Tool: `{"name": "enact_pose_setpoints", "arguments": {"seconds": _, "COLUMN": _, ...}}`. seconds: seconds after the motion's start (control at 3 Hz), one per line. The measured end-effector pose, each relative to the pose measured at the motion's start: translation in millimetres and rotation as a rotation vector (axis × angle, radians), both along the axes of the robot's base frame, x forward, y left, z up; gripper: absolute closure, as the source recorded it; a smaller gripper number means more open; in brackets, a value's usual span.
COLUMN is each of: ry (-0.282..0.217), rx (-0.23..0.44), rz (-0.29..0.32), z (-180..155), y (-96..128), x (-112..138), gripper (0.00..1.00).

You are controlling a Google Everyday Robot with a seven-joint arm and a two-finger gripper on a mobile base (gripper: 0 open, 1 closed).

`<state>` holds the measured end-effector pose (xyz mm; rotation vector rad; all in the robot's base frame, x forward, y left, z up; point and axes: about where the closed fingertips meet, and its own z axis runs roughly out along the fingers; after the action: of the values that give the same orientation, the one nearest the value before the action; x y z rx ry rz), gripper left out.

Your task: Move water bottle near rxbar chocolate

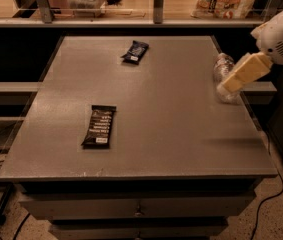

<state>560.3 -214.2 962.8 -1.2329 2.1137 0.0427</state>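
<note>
Telling me where your hand is would help.

— My cream-coloured hand (231, 86) hangs low over the right edge of the flat grey table (181, 134), with my white arm behind it. It overlaps the small clear crinkly plastic water bottle (222, 66) there and covers its nearer part. Whether the hand is open or closed, I cannot tell, but it is not gripping the bottle.

— And the bar?

— The long flat black rxbar chocolate wrapper (99, 126) with white lettering lies on the table's left half, toward the front, well apart from the bottle. A shorter, shiny black packet (135, 52) lies near the far edge, apart from both.
</note>
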Motion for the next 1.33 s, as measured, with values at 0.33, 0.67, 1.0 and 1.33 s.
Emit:
{"name": "enact_pose_setpoints", "arguments": {"seconds": 0.33, "ry": 0.001, "rx": 0.125, "rz": -0.068, "z": -14.6, "y": 5.7, "x": 30.4, "gripper": 0.0}}
{"name": "enact_pose_setpoints", "arguments": {"seconds": 0.67, "ry": 0.01, "rx": 0.226, "rz": -0.148, "z": -32.1, "y": 4.5, "x": 55.6, "gripper": 0.0}}
{"name": "enact_pose_setpoints", "arguments": {"seconds": 1.0, "ry": 0.028, "rx": 0.289, "rz": -0.255, "z": -54.7, "y": -3.5, "x": 82.7, "gripper": 0.0}}
{"name": "enact_pose_setpoints", "arguments": {"seconds": 1.33, "ry": 0.044, "rx": 0.285, "rz": -0.309, "z": -68.8, "y": -9.3, "x": 94.0, "gripper": 0.0}}
